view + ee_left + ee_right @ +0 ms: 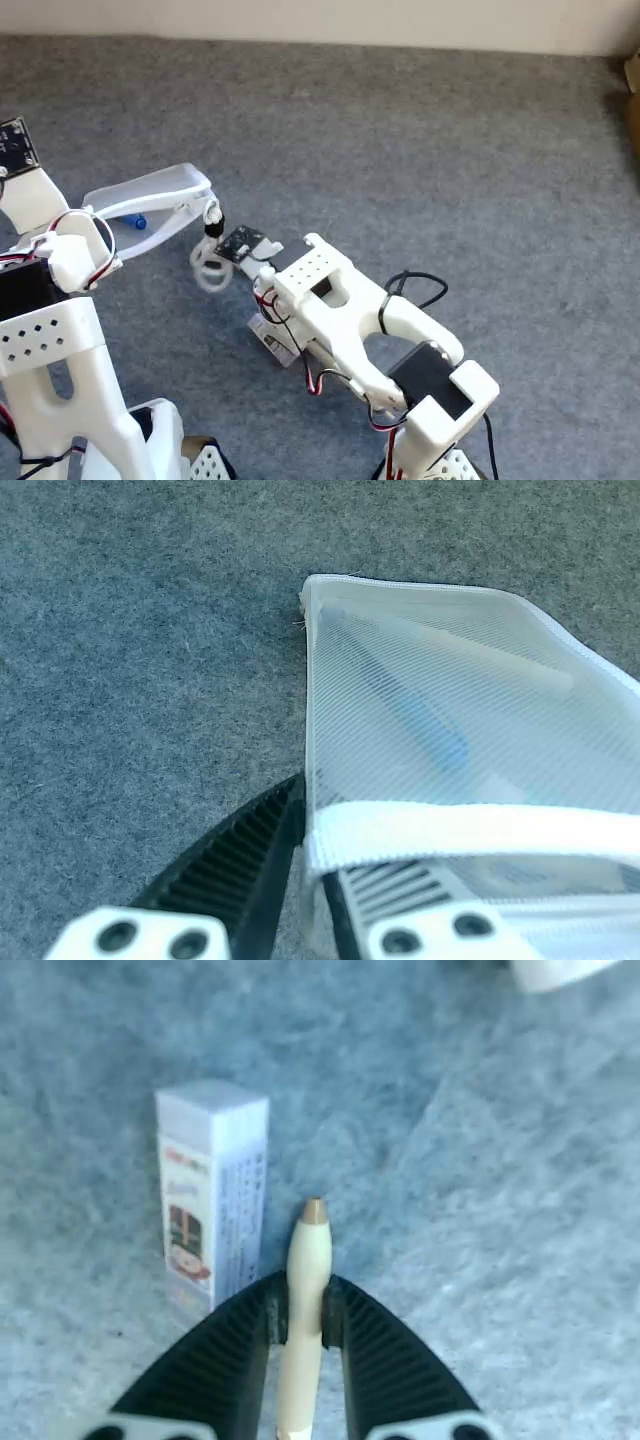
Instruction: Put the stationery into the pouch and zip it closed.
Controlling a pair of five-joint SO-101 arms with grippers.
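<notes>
L arm (55,330) sits at lower left of the high view. The mesh pouch (150,200) juts from it toward frame centre, long axis approx. horizontal, far end tipped slightly up-right. A blue spot shows through the mesh in that view.

Left gripper (315,860): clamped on the pouch (450,710) at its thick white edge band, black jaw on the outside, the other jaw seen through the mesh, w/ no gap except the fabric. Inside the pouch are a blue pen (420,725) and a white stick (470,650). Both lie slanted and at an angle to each other, running from the pouch's far corner back toward the band.

R arm (350,320) crosses centre to lower right of the high view. The eraser (272,340) peeks out beneath it on the grey desk (450,150), lower centre of the frame.

Right gripper (305,1295): pinched tight on a cream pencil (308,1250), jaws nearly together w/ only the shaft between them. The pencil's long axis is in line w/ the gripper, brownish tip pointing straight out past the fingertips. Can't tell if the tip touches the desk.

The eraser (212,1190) is in a printed sleeve and lies flat on the desk just beside the pencil tip, not touching. Its long axis is approx. parallel to the pencil.
</notes>
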